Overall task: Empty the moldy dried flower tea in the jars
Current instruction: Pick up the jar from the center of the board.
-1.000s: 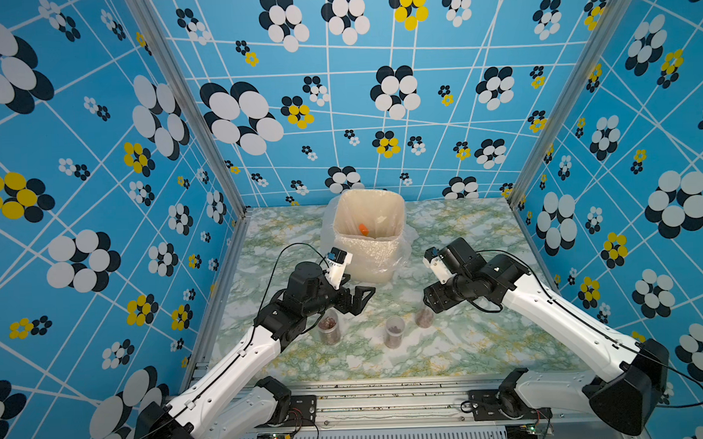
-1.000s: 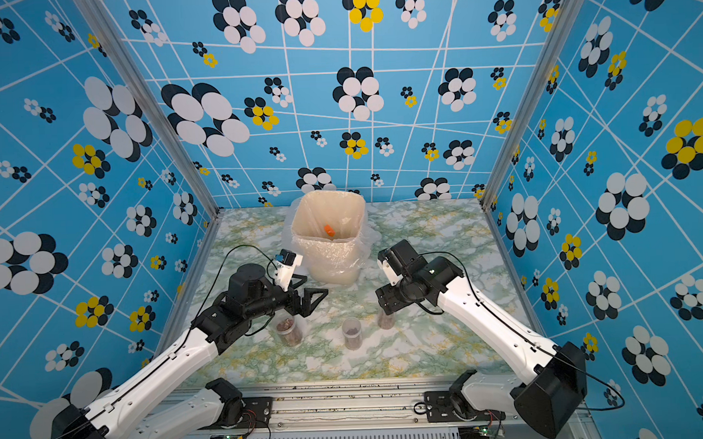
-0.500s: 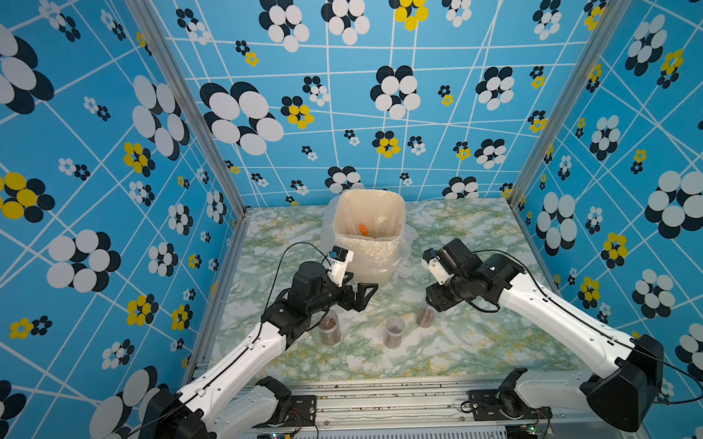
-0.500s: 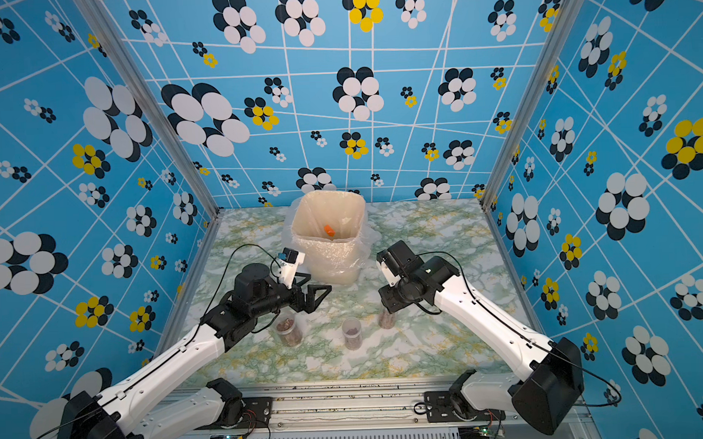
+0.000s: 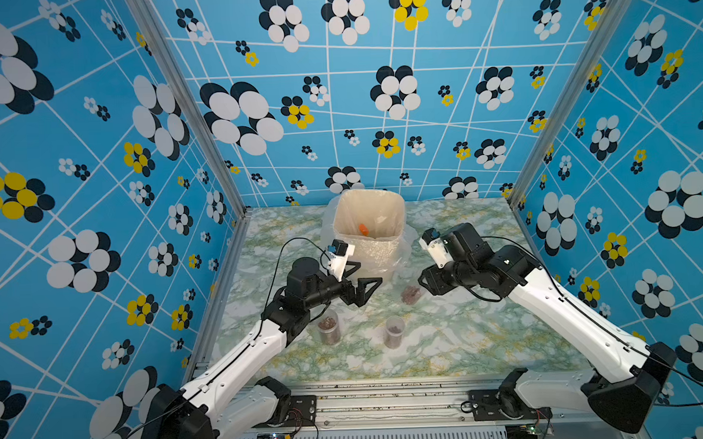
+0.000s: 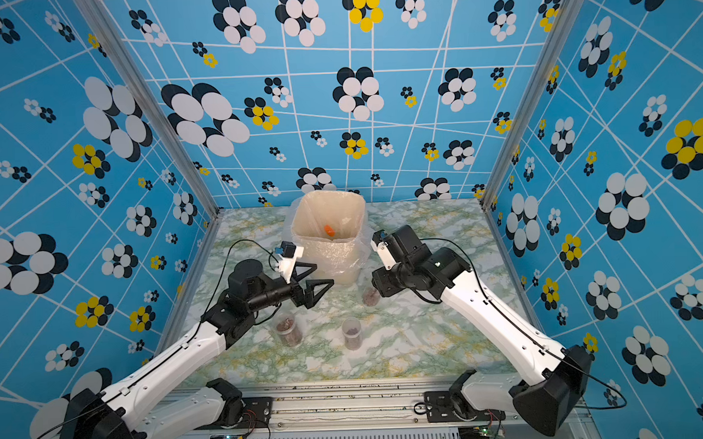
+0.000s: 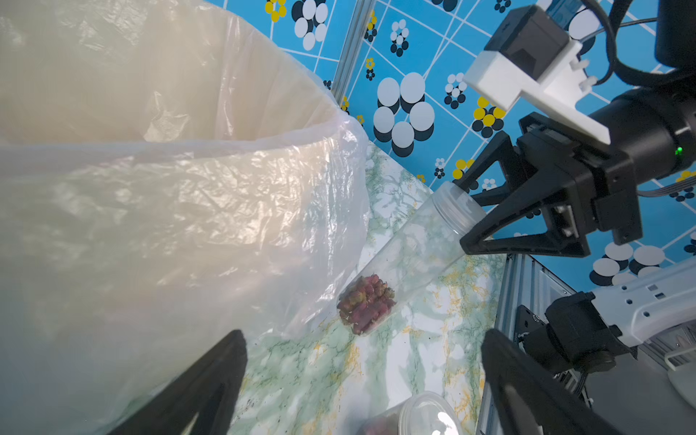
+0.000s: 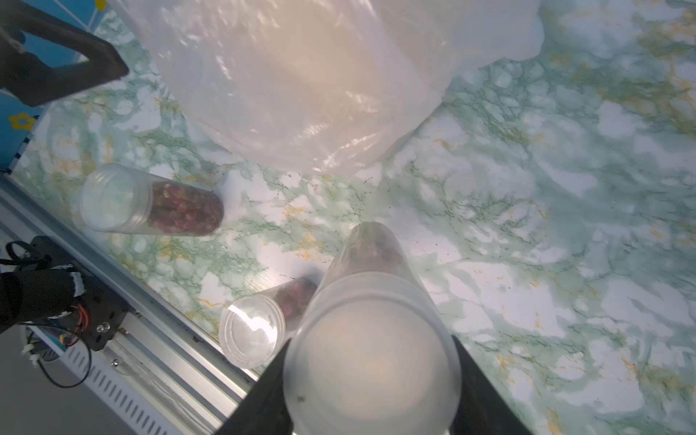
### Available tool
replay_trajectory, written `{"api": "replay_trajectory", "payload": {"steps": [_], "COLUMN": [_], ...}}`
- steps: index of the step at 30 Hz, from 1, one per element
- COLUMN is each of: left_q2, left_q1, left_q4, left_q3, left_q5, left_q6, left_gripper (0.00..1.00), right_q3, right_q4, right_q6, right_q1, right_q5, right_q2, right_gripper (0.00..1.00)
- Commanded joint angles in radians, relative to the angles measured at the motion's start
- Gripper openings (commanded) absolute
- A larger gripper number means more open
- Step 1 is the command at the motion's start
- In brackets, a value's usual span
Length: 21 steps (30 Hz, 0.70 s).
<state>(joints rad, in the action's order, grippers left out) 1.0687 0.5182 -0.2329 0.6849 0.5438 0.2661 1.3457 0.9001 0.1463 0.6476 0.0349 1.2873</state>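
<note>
Clamping tall jar [image 7: 410, 248] at its lid [image 7: 450, 203] with right gripper [image 7: 461, 215]; holding left gripper [image 5: 370, 273] fully spread, empty, beside the lined bin [image 5: 353, 212].

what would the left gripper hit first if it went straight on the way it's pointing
Most likely the tall jar that the right gripper holds at its lid: its lower end sits dead ahead of the left gripper, whose jaws are open. The plastic liner hangs just beside that line; depth is unclear.

The tall jar [image 8: 371, 260] is clear, smooth plastic, its lid [image 8: 373, 361] frosted; the bin liner [image 7: 188, 211] is crinkled, glossy film; the tabletop [image 5: 466, 337] is smooth marble print; the rail [image 5: 388, 406] is bare metal.
</note>
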Motion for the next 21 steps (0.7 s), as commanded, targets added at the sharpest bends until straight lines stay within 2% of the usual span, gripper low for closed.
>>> {"api": "replay_trajectory", "payload": {"steps": [1,10,16,21], "left_q2": [0.010,-0.028,-0.035,-0.024], "left_q1": [-0.006,-0.001,0.024,0.052], "left_q4": [-0.049,0.111,0.151,0.148], "left_q3": [0.005,0.049,0.043,0.043], "left_q5": [0.095,0.118,0.118,0.067], "left_q6": [-0.081,-0.329,-0.430,-0.480], "left_gripper": [0.99,1.00,1.00,0.99], "right_q3": [0.037,0.018,0.015,0.009], "right_q4": [-0.058,-0.178,-0.215,-0.236], "right_q6": [0.008,0.066,0.096,0.114], "right_q1": [0.005,0.006,0.007,0.006], "right_q5": [0.086,0.207,0.255,0.324], "right_q2": [-0.013,-0.032,-0.019,-0.014], "right_gripper": [0.28,0.27,0.27,0.27]}}
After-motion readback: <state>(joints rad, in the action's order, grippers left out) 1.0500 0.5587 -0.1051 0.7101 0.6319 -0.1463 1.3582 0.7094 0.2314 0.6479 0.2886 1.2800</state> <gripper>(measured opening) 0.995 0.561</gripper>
